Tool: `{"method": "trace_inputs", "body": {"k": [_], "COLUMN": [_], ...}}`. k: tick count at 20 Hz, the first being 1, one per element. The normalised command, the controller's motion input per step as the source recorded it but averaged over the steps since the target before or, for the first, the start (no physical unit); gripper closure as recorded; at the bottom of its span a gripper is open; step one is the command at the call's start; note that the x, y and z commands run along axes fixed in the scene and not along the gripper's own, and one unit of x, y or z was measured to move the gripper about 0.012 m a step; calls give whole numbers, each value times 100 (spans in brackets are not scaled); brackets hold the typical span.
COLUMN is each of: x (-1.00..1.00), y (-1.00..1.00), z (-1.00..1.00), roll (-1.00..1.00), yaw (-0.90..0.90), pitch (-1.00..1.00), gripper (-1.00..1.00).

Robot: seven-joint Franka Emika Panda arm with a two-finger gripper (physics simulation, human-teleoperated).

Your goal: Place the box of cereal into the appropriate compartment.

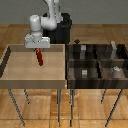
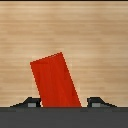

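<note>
Cereal box, red and narrow, hangs tilted over the light wooden tray on the exterior view's left, just below the gripper. In the wrist view the box leans toward 11 o'clock, with one dark finger and its twin flanking its lower end; they seem to pinch it, though contact is hard to confirm. At 3 o'clock from the tray sits the dark compartment bin, holding small grey blocks.

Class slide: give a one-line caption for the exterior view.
Gripper directly over a tilted red cereal box hanging above the light tray, beside a dark compartment tray.
</note>
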Motion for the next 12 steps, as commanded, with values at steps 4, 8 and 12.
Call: {"method": "trace_inputs", "body": {"k": [4,8,12], "x": [0,0,0], "y": [0,0,0], "z": [0,25,75], "roll": [0,0,0], "yaw": [0,0,0], "pitch": [0,0,0], "gripper": [100,100,100]}}
